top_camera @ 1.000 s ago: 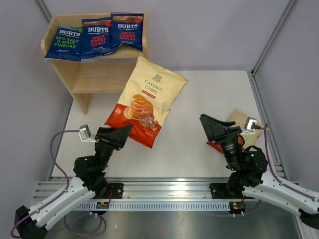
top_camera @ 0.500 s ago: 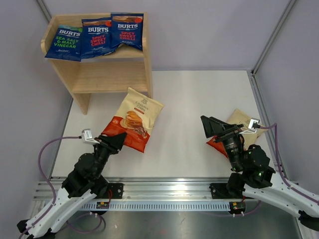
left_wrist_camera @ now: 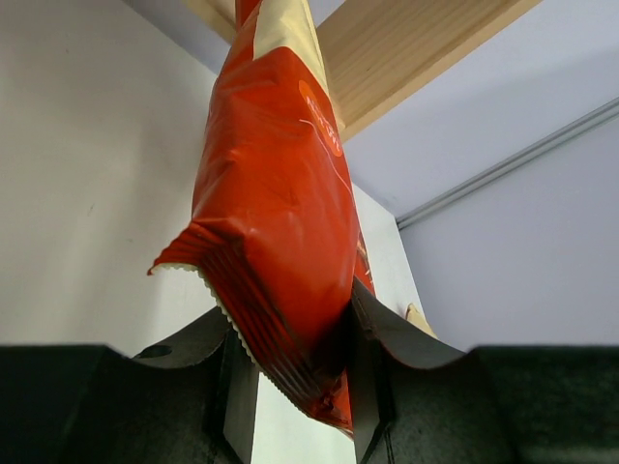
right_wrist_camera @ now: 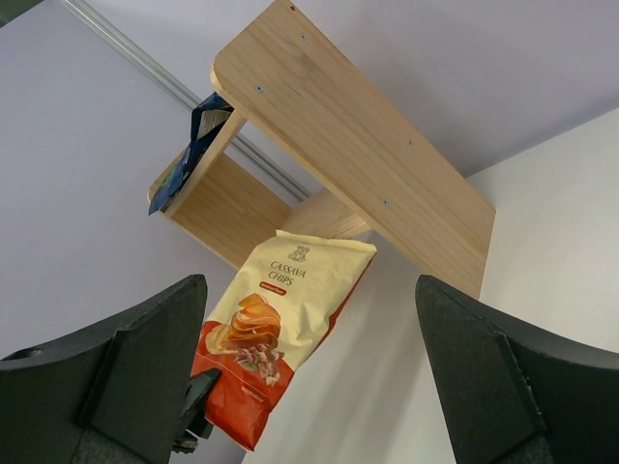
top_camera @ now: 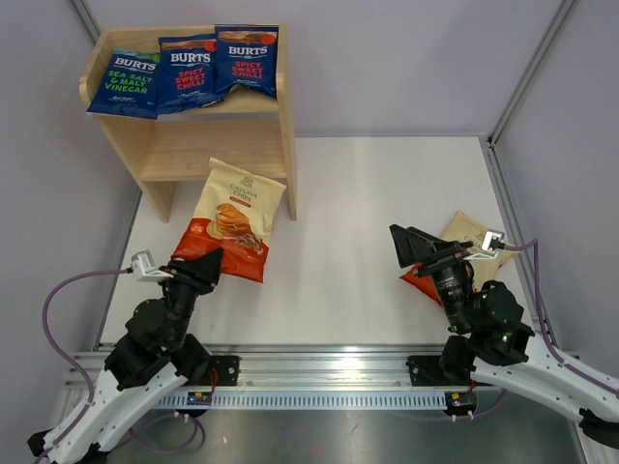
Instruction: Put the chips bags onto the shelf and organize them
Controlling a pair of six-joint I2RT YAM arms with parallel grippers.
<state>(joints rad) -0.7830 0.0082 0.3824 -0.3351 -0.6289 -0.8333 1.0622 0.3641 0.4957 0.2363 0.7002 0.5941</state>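
Left gripper [top_camera: 204, 263] pinches cream bag [top_camera: 232, 215] — just beside shelf [top_camera: 287, 145].

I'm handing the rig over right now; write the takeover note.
Left claw: shut on the cassava bag's red bottom edge, bag raised with its top at the shelf's lower tier.
Right claw: open, empty, by the second cream bag lying on the table.
Done: three Burts bags on the top tier.
Left: set both cream bags on the lower tier.
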